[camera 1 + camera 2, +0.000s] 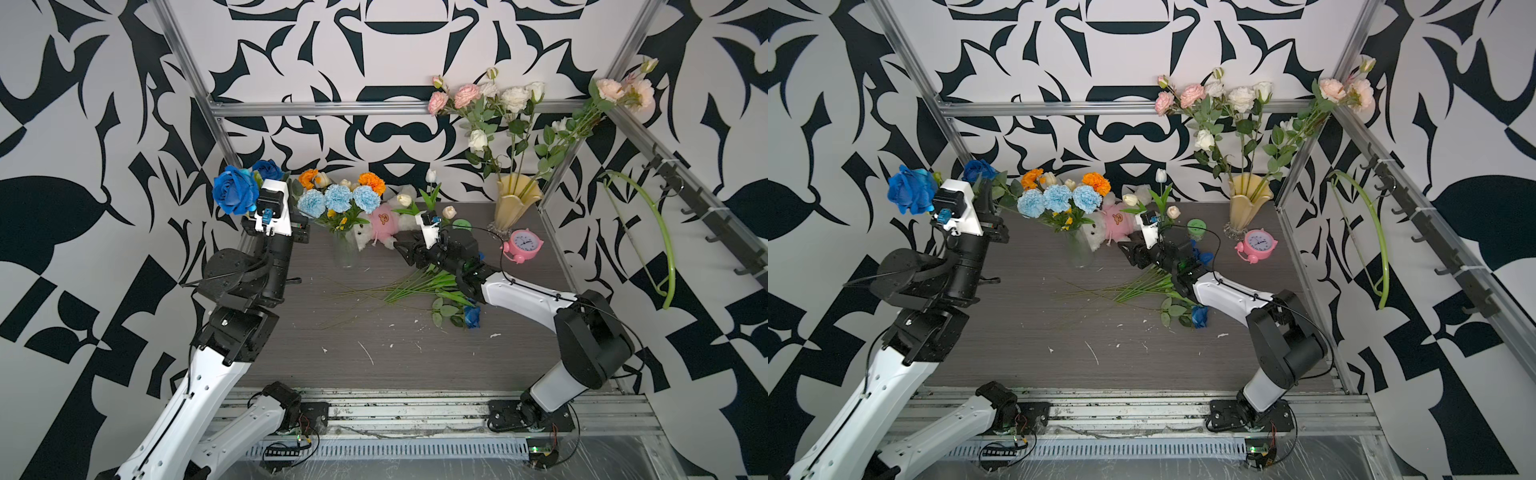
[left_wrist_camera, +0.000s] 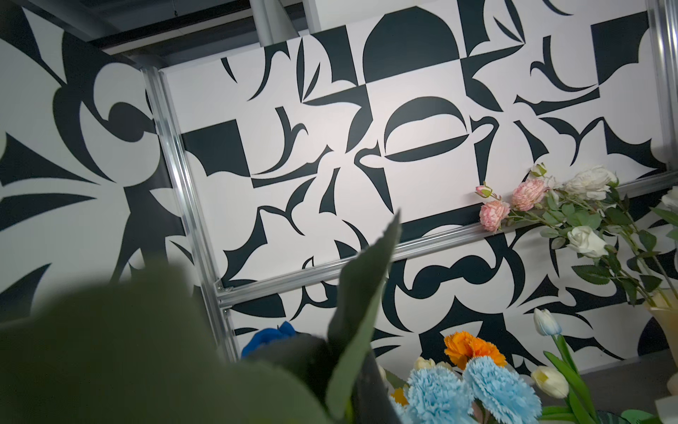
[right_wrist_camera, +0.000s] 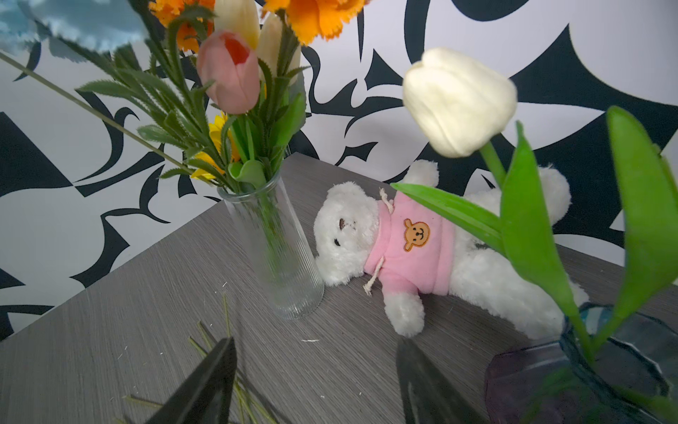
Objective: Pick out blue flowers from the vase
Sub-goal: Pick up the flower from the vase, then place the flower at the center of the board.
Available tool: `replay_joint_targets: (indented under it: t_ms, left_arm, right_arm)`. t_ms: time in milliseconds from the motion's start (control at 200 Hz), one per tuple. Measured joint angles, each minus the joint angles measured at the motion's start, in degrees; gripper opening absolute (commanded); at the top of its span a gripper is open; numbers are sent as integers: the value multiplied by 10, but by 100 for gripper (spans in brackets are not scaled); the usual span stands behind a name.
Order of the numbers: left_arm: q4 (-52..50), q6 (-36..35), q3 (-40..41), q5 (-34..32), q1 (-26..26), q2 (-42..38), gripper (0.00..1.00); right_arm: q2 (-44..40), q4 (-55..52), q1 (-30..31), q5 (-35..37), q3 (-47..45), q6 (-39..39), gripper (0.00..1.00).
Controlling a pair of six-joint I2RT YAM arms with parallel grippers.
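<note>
One grey table (image 1: 395, 361) bears everything. Left gripper (image 1: 986, 193), jaws closed on the leafy stem of one deep-blue rose (image 1: 235, 190), holds it high, left of the glass vase (image 1: 345, 253). Right gripper (image 1: 405, 250) hangs open near the vase. Three pale-blue carnations (image 1: 337, 198) stand in the vase, and blue flowers lie flat on the table

Left arm (image 1: 199, 382) and right arm (image 1: 521, 293): white link shells, matt black joint housings, small dark screw heads dotted along the shells. A thin black cable runs clipped along each shell. Each wrist carries a white camera block (image 1: 275, 205) with a blue connector (image 1: 268, 215). Right gripper (image 3: 315, 341) fingers (image 3: 209, 381) are black and tapered. Black base plates (image 1: 503, 411) sit at the bench's near edge.
</note>
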State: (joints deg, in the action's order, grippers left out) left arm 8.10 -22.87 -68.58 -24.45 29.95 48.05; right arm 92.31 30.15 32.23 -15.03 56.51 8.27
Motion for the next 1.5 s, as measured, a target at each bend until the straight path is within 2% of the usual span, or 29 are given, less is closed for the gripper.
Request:
replay_joint_targets:
  t_ms: [315, 530, 665, 825, 905, 1020, 1150, 1360, 1500]
  left_arm:
    - [-110, -22, -85, 0, 0, -30, 0]
    - [-191, -28, -170, 0, 0, -18, 0]
    - [-256, -32, -212, -2, 0, 13, 0]
    - [-341, -42, -241, -10, 3, 85, 0]
    - [-374, -59, -231, -33, 30, 114, 0]
    - [-401, -100, -190, -81, 107, 147, 0]
    - [-414, -128, -164, -106, 174, 190, 0]
    - [-393, -157, -125, -120, 243, 278, 0]
    - [-341, -162, -83, -98, 267, 356, 0]
  right_arm:
    - [-33, 7, -9, -3, -8, 7, 66]
    - [-59, 4, -25, -5, -9, 22, 65]
    - [-68, -26, -69, -20, 6, 50, 67]
    - [-67, -123, -122, -40, 79, 56, 70]
    - [-67, -158, -143, -57, 119, 56, 70]
    - [-67, -193, -172, -82, 158, 57, 70]
    - [-67, -233, -204, -109, 186, 65, 70]
    - [-64, -279, -233, -132, 219, 72, 71]
    - [-64, -296, -248, -139, 228, 83, 71]
